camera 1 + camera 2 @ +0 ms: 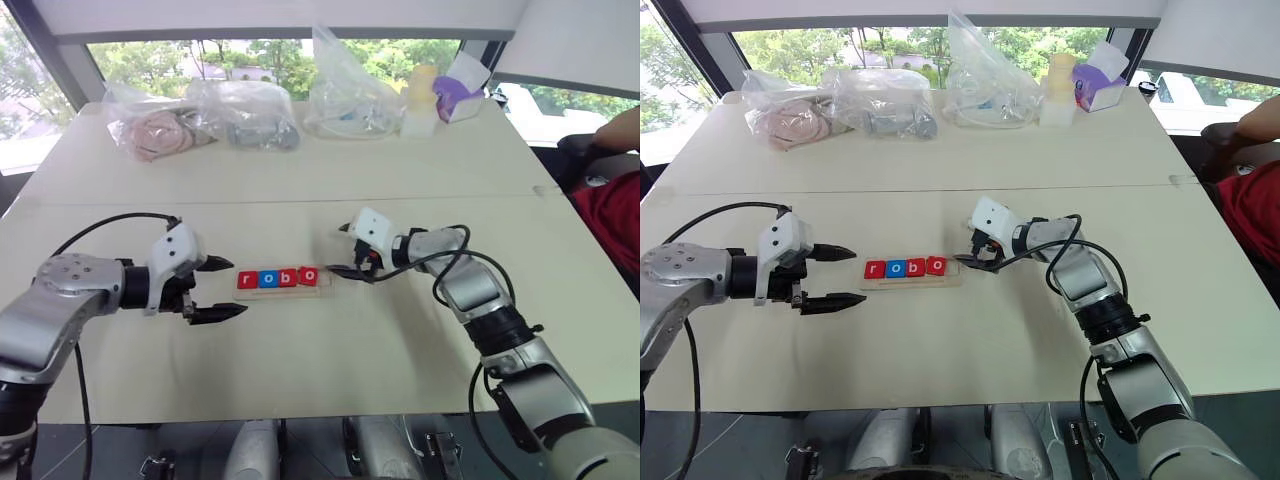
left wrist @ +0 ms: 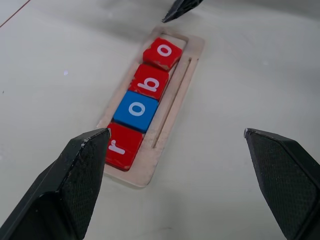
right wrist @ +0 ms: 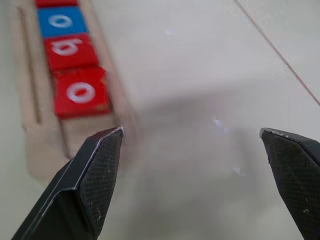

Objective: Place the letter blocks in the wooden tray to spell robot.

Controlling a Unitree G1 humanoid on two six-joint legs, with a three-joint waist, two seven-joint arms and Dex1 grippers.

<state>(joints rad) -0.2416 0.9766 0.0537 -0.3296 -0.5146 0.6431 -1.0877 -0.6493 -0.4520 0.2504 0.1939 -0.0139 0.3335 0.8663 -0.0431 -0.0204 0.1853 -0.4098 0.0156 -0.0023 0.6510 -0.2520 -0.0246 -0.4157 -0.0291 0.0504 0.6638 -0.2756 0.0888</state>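
Note:
The wooden tray (image 1: 285,292) lies mid-table. In it sit several letter blocks in a row: a red r (image 1: 247,280), a blue o (image 1: 268,279), a red b (image 1: 288,277) and a red o (image 2: 162,52), the last slightly askew. The slot at the tray's right end (image 3: 82,131) is bare wood. My left gripper (image 1: 239,287) hovers at the tray's left end, open and holding nothing. Just past the right end, my right gripper (image 3: 191,130) is open too, with only table between its fingers.
Clear plastic bags (image 1: 245,112) with items, a pale bottle (image 1: 420,100) and a purple-and-white pack (image 1: 460,90) line the table's far edge. A person in red (image 1: 615,205) sits at the right side. A seam (image 1: 300,200) crosses the table behind the tray.

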